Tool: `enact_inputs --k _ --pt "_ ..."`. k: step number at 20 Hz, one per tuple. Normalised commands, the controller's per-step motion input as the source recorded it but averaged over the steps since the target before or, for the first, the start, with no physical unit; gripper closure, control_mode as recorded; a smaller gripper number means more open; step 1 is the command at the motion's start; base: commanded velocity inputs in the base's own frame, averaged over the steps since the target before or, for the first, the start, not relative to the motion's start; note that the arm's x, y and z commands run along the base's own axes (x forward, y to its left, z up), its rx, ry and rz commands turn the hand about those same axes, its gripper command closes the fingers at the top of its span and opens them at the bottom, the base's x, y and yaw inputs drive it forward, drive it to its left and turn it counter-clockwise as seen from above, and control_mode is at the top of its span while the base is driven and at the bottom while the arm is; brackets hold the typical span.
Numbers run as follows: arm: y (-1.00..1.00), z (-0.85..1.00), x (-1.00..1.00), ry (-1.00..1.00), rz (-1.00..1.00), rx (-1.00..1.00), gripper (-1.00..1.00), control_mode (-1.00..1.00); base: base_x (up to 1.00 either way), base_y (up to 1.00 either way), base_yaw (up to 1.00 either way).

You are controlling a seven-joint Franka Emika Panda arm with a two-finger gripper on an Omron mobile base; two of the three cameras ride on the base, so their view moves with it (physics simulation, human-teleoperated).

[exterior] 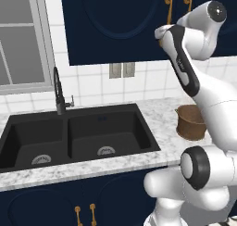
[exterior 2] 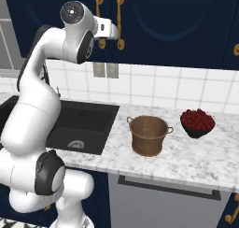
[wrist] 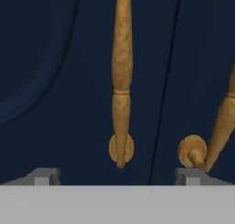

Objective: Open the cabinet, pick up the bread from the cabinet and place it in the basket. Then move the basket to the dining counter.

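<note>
The basket stands on the marbled counter, right of the black double sink and left of a dark bowl of red fruit. Farther back and above, the cabinet is shut. The gripper faces its doors with jaws wide apart, holding nothing, the left brass handle between the fingertips.

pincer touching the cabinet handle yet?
Apart. In the hand view both fingertips sit wide open, and the left door's brass handle hangs between them with dark door showing on each side.
</note>
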Motion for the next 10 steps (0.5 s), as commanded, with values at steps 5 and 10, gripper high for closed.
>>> enact_inputs --k 5,10 --pt "0.0 0.05 0.65 0.0 0.0 0.0 -1.0 -1.0 0.0 0.0 0.0" --pt "0.0 0.0 0.66 0.0 0.0 0.0 -1.0 -1.0 0.0 0.0 0.0"
